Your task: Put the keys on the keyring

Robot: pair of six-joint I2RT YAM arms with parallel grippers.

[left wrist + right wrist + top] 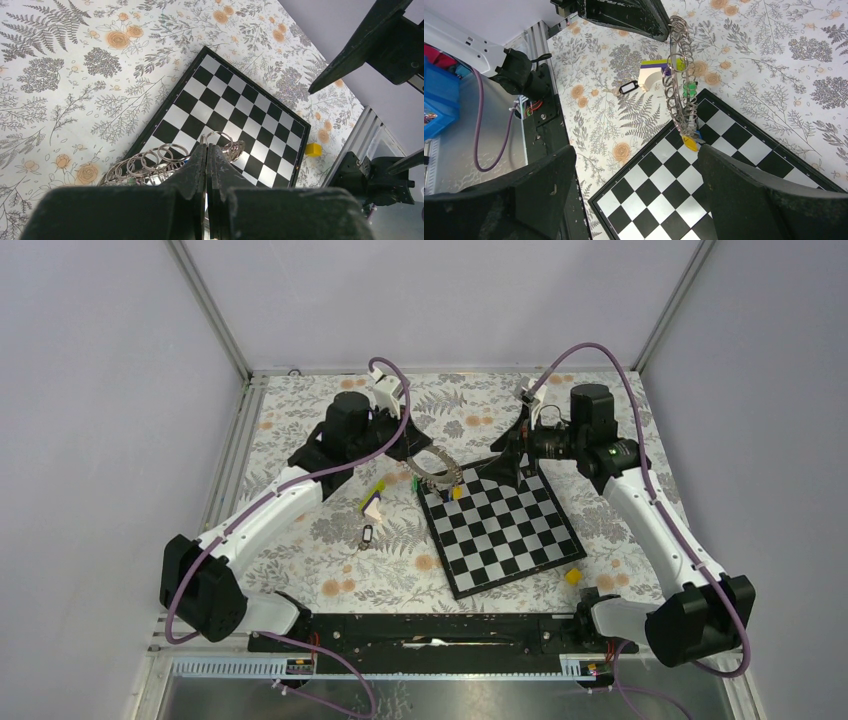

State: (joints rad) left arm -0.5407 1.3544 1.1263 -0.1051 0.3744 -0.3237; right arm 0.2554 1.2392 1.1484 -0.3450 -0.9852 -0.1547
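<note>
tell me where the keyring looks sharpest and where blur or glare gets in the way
Right wrist view: the ridged grey metal keyring hangs crisp. Left wrist view: the left gripper, jaws shut, is a blurred dark foreground; the ring's coils glint. Top external view: even light, ring tiny.

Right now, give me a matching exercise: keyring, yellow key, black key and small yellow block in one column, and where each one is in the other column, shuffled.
Things
1. keyring
2. yellow key
3. black key
4. yellow block

Places
A. on the floral cloth, by the near right corner of the chessboard
B. pinched in the shut left gripper
C. flat on the floral cloth, left of the chessboard
D. hanging at the keyring's low end

Pairs: 1-B, 2-D, 3-C, 4-A
</note>
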